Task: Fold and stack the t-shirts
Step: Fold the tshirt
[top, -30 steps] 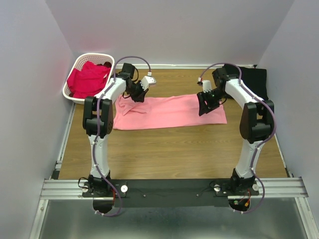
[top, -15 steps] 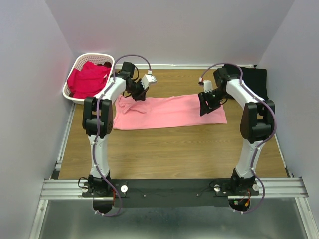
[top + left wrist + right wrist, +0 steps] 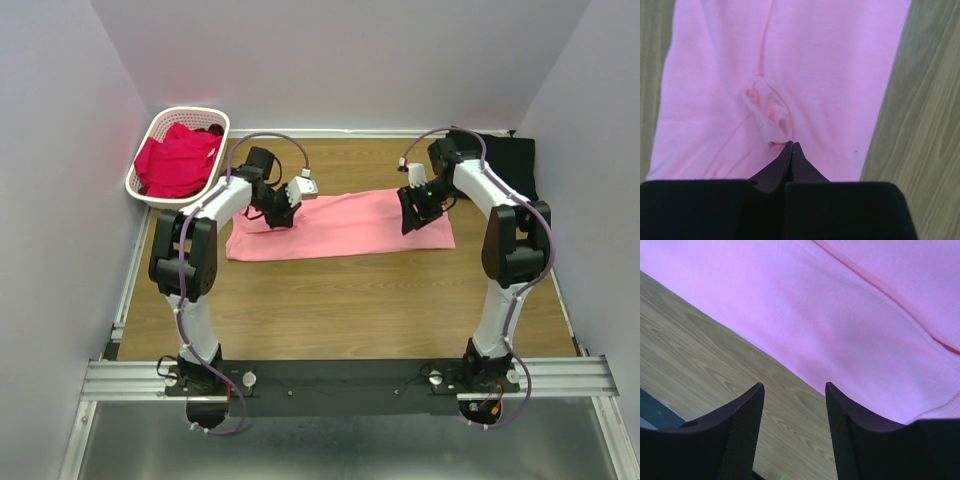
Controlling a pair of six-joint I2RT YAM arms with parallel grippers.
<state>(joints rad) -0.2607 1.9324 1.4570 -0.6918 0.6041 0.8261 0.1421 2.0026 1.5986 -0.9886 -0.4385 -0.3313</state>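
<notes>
Fabric is bunching into a small pucker where the left gripper [image 3: 792,146] is pinching the salmon-pink t-shirt [image 3: 340,222] with its jaws closed, near that shirt's left end. The shirt is lying as a long band across the far half of the table [image 3: 340,300]. The right gripper [image 3: 794,387] is hanging open over the near edge of the band's right end, gripping nothing. The black t-shirt [image 3: 512,160] is lying in the far right corner, and the magenta-red t-shirts [image 3: 175,160] are sitting heaped in the white basket [image 3: 190,112] at far left.
</notes>
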